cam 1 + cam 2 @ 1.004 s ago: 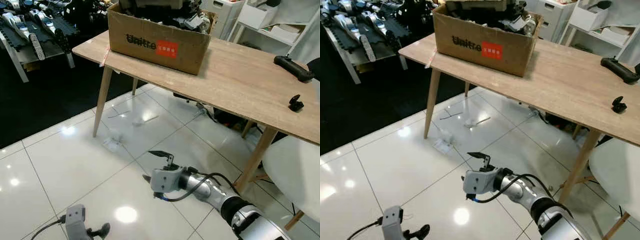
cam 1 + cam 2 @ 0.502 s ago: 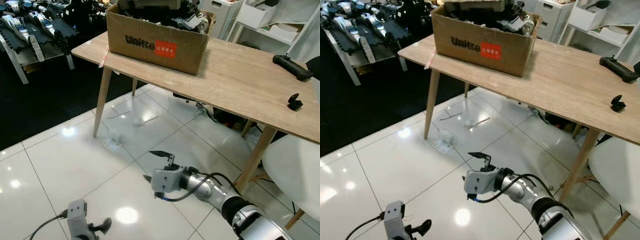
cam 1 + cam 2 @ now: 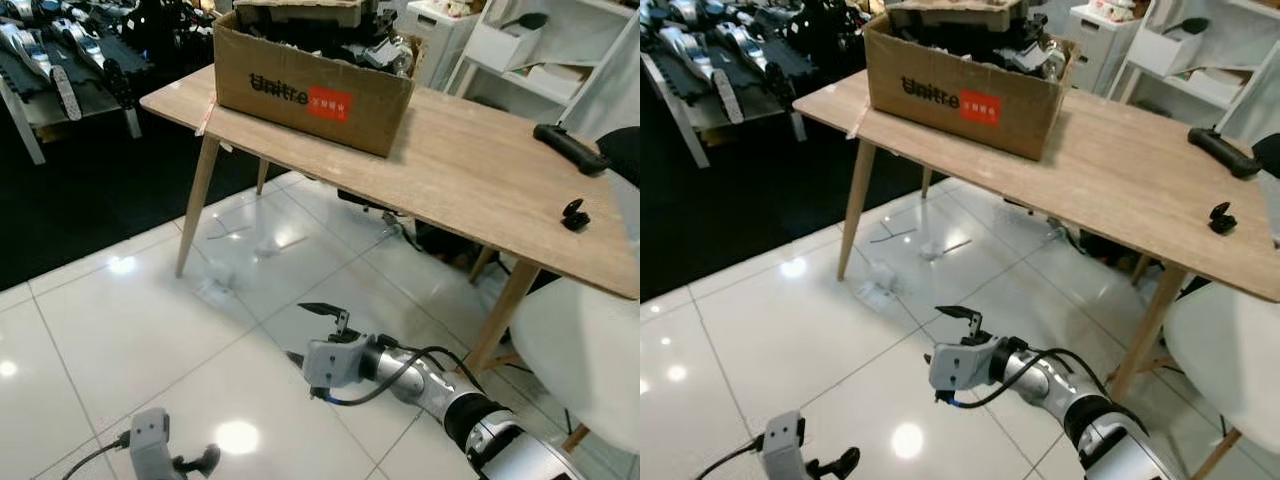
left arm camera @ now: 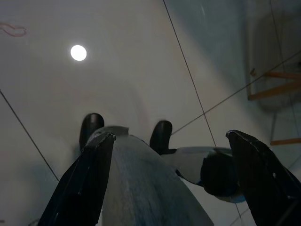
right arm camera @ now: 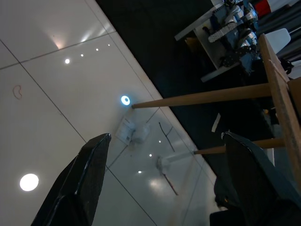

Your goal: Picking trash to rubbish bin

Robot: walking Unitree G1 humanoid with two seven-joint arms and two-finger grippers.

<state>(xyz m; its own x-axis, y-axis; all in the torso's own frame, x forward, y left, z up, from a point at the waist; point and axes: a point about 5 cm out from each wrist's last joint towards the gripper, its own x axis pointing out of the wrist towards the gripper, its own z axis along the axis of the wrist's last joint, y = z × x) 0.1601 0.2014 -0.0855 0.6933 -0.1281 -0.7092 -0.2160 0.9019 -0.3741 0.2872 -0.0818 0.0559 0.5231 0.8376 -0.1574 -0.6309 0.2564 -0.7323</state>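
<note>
Right gripper fingers spread, empty; left gripper spread too; crumpled white paper scrap beside tapered wooden table leg; reach risks clipping leg.

Silver right arm, black cable, black jaws.

A wooden counter on slanted legs stands over a glossy white tiled floor. A cardboard box with a red label, packed with dark parts, sits near its far left end. A black remote and a small black clip lie toward the right end. A white chair stands just beside the counter.
</note>
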